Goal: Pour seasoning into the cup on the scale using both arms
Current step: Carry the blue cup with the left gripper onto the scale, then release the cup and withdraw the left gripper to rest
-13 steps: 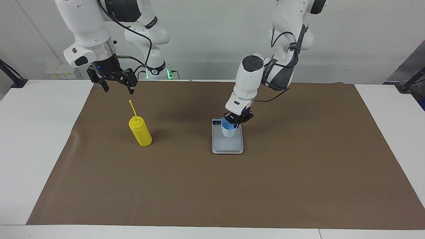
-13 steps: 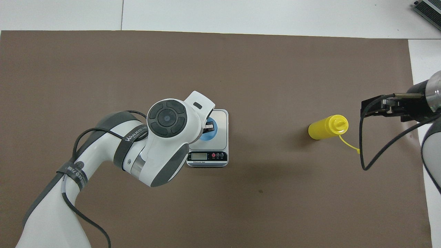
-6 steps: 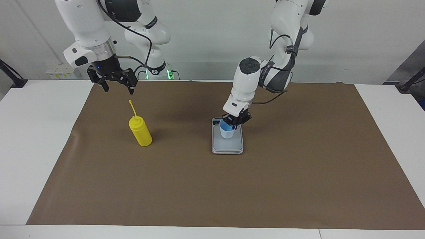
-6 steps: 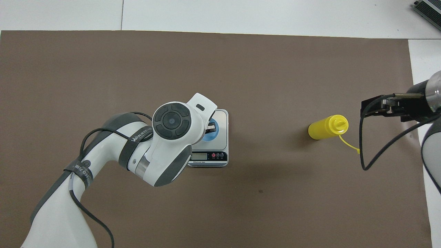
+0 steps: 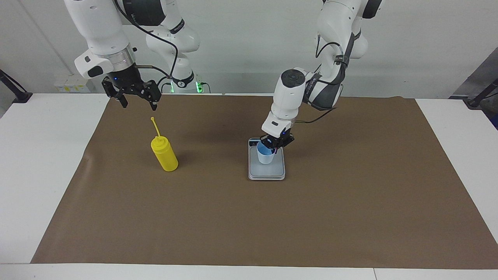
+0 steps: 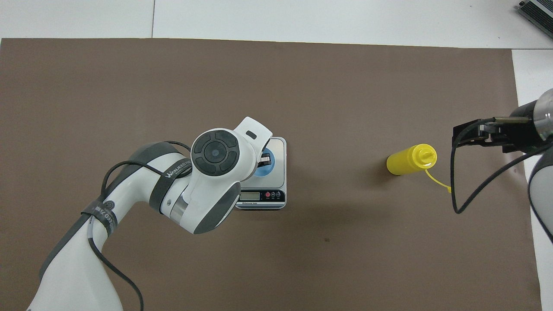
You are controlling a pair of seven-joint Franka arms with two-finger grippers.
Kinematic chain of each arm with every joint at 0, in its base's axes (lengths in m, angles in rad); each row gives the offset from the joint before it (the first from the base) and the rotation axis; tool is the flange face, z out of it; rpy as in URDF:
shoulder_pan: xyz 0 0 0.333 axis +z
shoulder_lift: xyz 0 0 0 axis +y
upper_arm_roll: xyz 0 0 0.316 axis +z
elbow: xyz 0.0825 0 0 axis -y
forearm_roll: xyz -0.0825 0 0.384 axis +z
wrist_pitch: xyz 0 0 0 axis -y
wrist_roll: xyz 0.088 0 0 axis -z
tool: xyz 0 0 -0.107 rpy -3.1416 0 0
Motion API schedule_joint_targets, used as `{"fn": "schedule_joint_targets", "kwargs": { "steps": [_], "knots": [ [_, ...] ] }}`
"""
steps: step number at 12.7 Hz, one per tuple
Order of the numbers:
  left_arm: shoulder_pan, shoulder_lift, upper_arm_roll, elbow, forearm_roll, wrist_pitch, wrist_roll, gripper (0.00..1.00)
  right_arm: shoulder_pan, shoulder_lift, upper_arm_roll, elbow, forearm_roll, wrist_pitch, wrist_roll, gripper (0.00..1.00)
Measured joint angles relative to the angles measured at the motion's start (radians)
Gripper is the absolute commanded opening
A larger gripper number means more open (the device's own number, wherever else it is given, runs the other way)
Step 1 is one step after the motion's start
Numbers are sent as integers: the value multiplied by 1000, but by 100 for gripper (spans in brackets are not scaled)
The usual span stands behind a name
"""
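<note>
Brown paper point(image 5: 311, 217) covers the white table – on it the flat silver-grey scale point(image 5: 267, 172) bears the small light blue plastic cup point(image 5: 265, 155), its rim pinched by the left gripper point(image 5: 274, 147). Toward the right arm's end stands the bright yellow squeeze bottle point(image 5: 165, 154), with the right gripper point(image 5: 137, 100) waiting above the paper – fingers spread, holding nothing.

Brown mat point(image 5: 350, 202) over white table point(image 5: 42, 163)

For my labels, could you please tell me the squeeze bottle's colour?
Bright yellow bottle, clearest in the facing view.

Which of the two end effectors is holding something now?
The left end effector, over the scale, is shut on the cup rim. The right end effector hangs open above the yellow bottle, holding nothing.
</note>
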State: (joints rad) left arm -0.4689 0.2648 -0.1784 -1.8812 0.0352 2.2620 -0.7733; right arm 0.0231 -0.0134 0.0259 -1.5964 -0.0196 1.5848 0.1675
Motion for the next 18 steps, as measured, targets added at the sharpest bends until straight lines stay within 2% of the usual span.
{"fn": "schedule_joint_targets", "kwargs": {
  "steps": [3, 4, 5, 6, 7, 13, 18],
  "knots": [
    [0, 1, 0, -10, 0, 2, 0, 0, 0, 0, 0, 0, 0, 0, 0, 100],
    [0, 1, 0, -11, 2, 2, 0, 5, 0, 0, 0, 0, 0, 0, 0, 100],
    [0, 1, 1, -11, 5, 2, 0, 37, 0, 0, 0, 0, 0, 0, 0, 100],
    [0, 1, 1, -11, 7, 3, 0, 83, 0, 0, 0, 0, 0, 0, 0, 100],
    [0, 1, 1, -11, 9, 5, -1, 100, 0, 0, 0, 0, 0, 0, 0, 100],
    [15, -3, 26, 17, 23, 8, -3, 100, 0, 0, 0, -1, 0, 0, 0, 100],
    [133, -72, 36, 82, 27, -117, 98, 100, 0, 0, 0, -1, 0, 0, 0, 100]
  ]
}}
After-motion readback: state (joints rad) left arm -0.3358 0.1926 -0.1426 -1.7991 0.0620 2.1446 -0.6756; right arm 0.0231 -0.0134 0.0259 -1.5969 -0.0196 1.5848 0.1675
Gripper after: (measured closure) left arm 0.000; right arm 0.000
